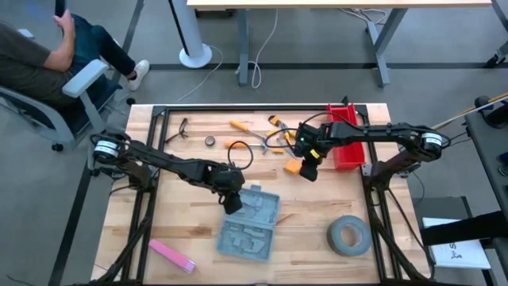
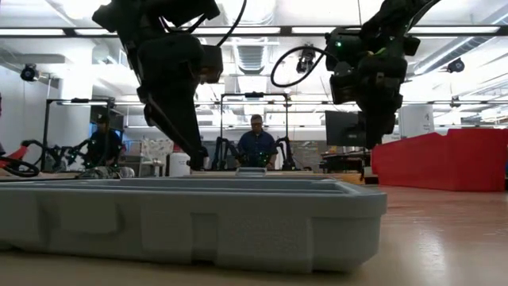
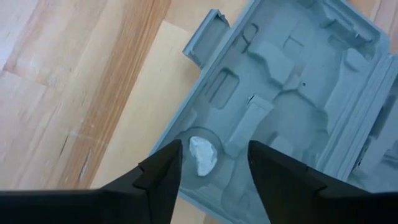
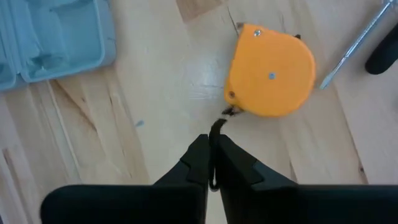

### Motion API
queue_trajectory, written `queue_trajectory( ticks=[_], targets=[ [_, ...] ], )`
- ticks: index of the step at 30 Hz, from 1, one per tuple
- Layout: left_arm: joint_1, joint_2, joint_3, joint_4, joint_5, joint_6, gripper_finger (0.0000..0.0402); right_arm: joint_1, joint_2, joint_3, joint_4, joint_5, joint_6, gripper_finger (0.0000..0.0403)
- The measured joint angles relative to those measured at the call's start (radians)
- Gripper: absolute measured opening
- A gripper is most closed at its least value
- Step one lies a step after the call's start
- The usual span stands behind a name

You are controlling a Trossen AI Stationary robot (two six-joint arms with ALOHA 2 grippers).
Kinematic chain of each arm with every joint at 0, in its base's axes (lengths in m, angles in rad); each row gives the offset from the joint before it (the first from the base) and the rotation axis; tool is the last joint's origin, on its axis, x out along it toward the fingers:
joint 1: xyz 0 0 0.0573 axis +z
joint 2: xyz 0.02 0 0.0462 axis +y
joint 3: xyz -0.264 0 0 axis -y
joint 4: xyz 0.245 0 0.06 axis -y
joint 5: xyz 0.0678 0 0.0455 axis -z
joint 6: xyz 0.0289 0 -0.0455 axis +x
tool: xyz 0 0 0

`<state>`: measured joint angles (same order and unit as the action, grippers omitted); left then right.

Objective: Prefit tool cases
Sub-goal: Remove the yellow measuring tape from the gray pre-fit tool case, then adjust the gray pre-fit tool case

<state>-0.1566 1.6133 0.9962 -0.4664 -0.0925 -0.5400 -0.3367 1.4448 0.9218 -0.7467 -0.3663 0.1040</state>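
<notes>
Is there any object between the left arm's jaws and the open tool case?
Nothing visible stands in the way. The left gripper hangs open directly above the blue-grey tool case, over a round recess holding something small and white. The right gripper is shut, apart from the case, beside the orange tape measure.

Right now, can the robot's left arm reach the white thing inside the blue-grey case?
Probably yes. The left gripper hangs open right over the white piece in the open tool case, and nothing sits between them.
</notes>
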Motion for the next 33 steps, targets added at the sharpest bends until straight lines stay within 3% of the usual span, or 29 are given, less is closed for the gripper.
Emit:
queue_trajectory(
  ticks=[10, 17, 23, 33],
  targets=[
    [0.000, -0.013, 0.000, -0.021, 0.005, -0.003, 0.0202, 0.021, -0.004, 0.001, -0.054, 0.000, 0.008, 0.0102],
    [0.000, -0.013, 0.000, -0.023, 0.007, 0.002, 0.0197, 0.056, -0.075, 0.037, -0.048, -0.001, 0.040, 0.0151],
    [-0.001, -0.031, 0.000, 0.015, 0.016, 0.038, 0.0198, 0.124, -0.195, 0.099, 0.065, -0.004, 0.088, 0.0165],
    [-0.005, -0.163, 0.000, 0.090, 0.005, 0.094, 0.0186, 0.234, -0.386, 0.113, 0.325, 0.000, 0.191, 0.0156]
  ],
)
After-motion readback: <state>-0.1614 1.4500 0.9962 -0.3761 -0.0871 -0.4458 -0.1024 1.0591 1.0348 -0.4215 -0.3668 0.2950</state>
